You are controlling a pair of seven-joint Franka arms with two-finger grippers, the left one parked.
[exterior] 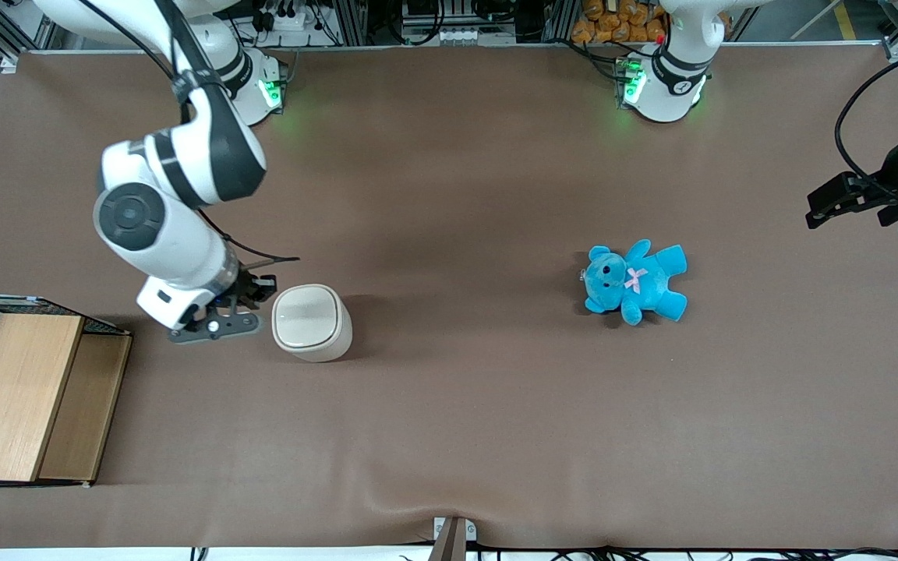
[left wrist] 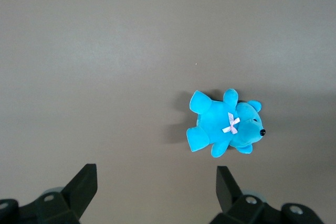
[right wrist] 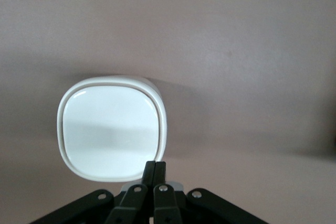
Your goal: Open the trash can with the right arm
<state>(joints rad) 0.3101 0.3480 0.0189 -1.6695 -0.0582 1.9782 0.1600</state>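
Note:
The cream-white trash can [exterior: 311,322] stands on the brown table with its flat lid shut. It also shows in the right wrist view [right wrist: 111,126]. My right arm [exterior: 176,195] reaches down beside the can, toward the working arm's end of the table. Its gripper [exterior: 262,288] is just beside the can's rim. In the right wrist view the gripper [right wrist: 155,165] has its two black fingers pressed together, empty, with the tips at the lid's edge.
A wooden box with wire mesh [exterior: 20,393] stands at the working arm's end of the table, nearer the front camera. A blue teddy [exterior: 636,282] lies toward the parked arm's end; it also shows in the left wrist view [left wrist: 224,127].

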